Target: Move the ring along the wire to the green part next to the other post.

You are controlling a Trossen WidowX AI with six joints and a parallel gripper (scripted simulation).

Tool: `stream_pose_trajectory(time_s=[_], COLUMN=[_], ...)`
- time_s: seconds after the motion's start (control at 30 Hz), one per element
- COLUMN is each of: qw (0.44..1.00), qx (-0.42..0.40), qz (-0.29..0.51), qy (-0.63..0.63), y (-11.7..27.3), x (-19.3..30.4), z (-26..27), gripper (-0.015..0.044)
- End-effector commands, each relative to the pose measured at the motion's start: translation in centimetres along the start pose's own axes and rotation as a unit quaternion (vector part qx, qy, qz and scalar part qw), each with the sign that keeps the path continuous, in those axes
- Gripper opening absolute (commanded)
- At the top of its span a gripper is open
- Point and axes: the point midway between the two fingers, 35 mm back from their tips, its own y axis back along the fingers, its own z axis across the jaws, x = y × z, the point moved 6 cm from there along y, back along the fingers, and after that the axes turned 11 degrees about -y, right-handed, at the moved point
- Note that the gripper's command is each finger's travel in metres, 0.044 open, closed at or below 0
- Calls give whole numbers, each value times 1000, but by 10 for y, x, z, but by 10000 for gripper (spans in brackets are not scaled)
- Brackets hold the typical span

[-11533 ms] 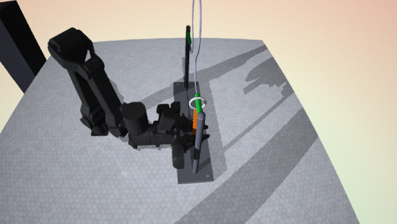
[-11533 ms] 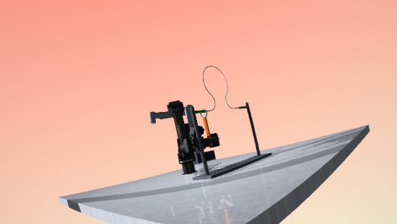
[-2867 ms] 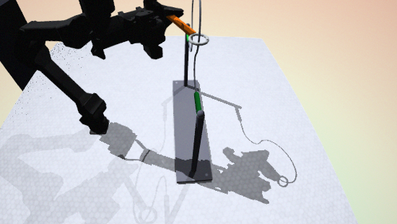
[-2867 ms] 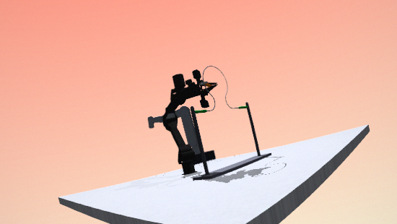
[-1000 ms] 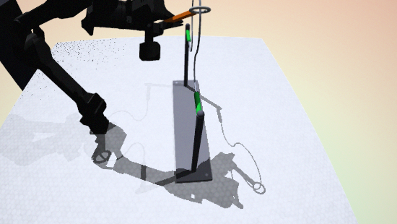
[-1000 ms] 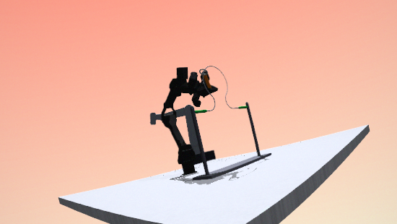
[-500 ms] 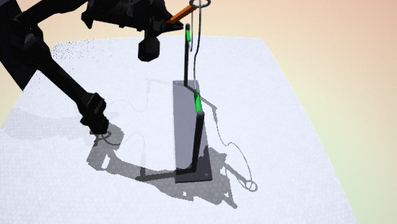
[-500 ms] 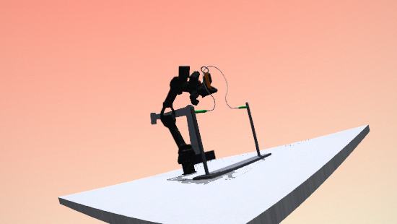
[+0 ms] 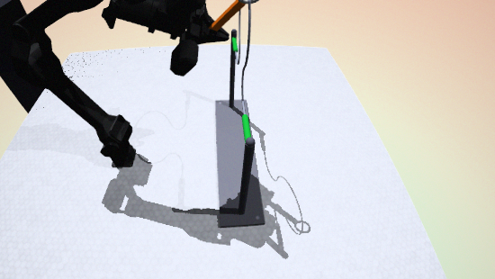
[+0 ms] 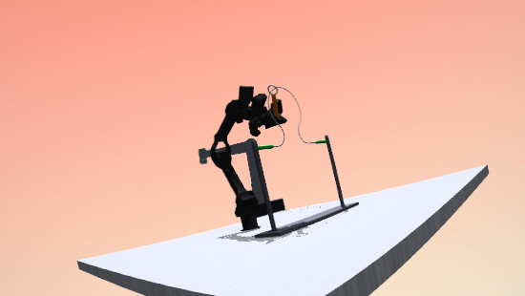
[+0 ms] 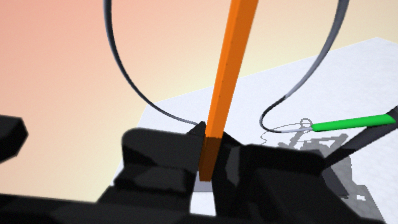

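My gripper (image 9: 216,31) (image 10: 277,116) (image 11: 205,125) is shut on the orange handle (image 9: 227,14) (image 10: 275,106) (image 11: 231,75) near its lower end. The handle points up to the ring (image 10: 268,90), which is cut off by the top edge in the top view and out of the wrist view. The ring is around the grey wire (image 10: 300,115) (image 11: 112,47) near the top left of its arch in the exterior view; whether they touch cannot be told. One green part (image 9: 247,128) is at the near post, another green part (image 9: 234,44) at the far post.
The near post (image 9: 246,180) and far post (image 9: 232,76) stand on a grey base plate (image 9: 229,135) (image 10: 310,222). In the exterior view the wire's left side curls down close beside the gripper. The wrist view shows wire on both sides of the handle.
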Motion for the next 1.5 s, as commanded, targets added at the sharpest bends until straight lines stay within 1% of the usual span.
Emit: stream_pose_trajectory(time_s=[0.0, 0.73, 1.47], qw=[999, 985, 950], qx=[16, 90, 162], qz=[-6, -31, -58], qy=[27, 145, 260], y=[0, -1, -2], x=[0, 2, 4], z=[1, 2, 3], gripper=[-150, -150, -150])
